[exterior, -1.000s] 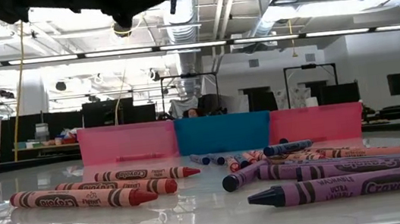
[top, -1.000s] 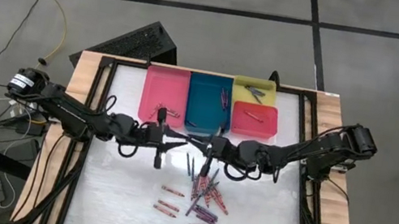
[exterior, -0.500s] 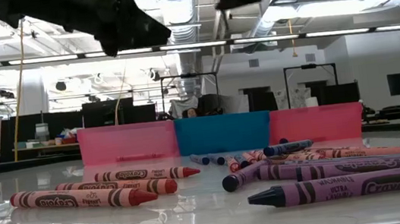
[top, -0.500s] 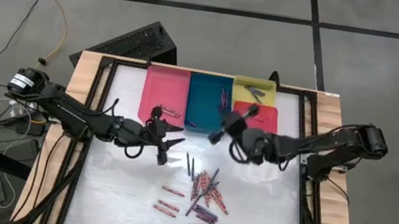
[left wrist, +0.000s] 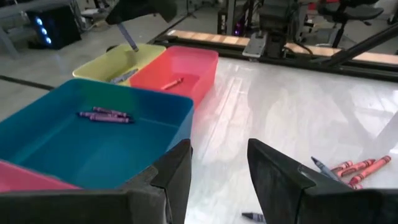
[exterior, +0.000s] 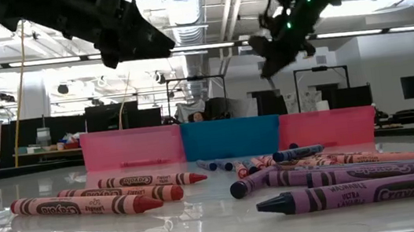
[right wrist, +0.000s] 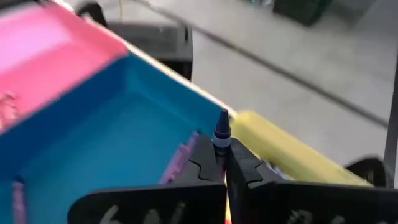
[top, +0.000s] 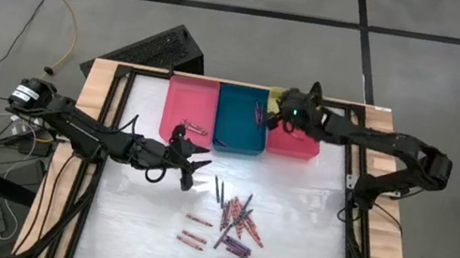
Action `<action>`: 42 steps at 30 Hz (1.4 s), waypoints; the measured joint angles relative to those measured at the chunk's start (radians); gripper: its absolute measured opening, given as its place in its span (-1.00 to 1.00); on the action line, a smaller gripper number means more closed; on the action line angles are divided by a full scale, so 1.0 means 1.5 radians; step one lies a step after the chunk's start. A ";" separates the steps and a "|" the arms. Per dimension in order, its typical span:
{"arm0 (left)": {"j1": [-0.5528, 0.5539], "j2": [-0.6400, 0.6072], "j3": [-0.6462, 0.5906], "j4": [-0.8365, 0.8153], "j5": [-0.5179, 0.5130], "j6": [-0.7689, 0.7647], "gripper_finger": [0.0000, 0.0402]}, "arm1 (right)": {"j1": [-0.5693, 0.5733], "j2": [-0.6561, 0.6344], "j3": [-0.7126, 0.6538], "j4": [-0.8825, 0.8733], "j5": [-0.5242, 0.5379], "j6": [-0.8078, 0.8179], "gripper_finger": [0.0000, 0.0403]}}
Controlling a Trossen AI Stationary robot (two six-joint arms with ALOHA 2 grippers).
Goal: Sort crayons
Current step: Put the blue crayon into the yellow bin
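- Right end effector (top: pixel 288 111) is clamped on one dark blue crayon (right wrist: pixel 221 133), tip poking out past the fingers; it hangs above the far row of trays, about where the teal tray (top: pixel 236 121) meets the yellow tray (top: pixel 285 94).
- Remaining crayons (top: pixel 235 221) lie loose in a heap on the worktop (top: pixel 304 247), near-centre, with a few red ones to the left of the heap.
- Already binned: a couple of purple sticks in the teal tray, one in the red tray (left wrist: pixel 186 65), a few in the pink tray (top: pixel 190 103).
- Step in hand, as I judge it: carrying the blue crayon to its tray for drop-off.
- Next move calls for centring over the chosen tray and parting the fingers; which tray takes blue I cannot tell.
- Left end effector (top: pixel 189 160) hovers with fingers parted and nothing between them, near the pink tray's near edge and left of the heap; likely free for the next pick.
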 joint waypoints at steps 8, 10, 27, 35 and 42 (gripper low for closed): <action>0.000 0.000 0.000 0.001 0.010 -0.025 -0.27 | -0.118 0.049 0.000 -0.014 -0.055 -0.006 -0.98; 0.000 0.000 0.000 0.001 0.010 -0.025 -0.27 | -0.138 0.072 0.000 -0.014 -0.065 -0.006 -0.98; 0.000 0.000 0.000 -0.017 0.017 -0.029 -0.27 | -0.213 0.184 0.000 -0.011 -0.105 -0.022 -0.84; 0.000 0.000 0.000 -0.035 0.076 0.016 -0.27 | -0.209 0.179 0.000 -0.017 -0.124 -0.038 -0.49; -0.014 0.000 0.000 -0.072 0.187 0.120 -0.27 | -0.184 0.097 0.022 -0.035 -0.135 -0.060 -0.30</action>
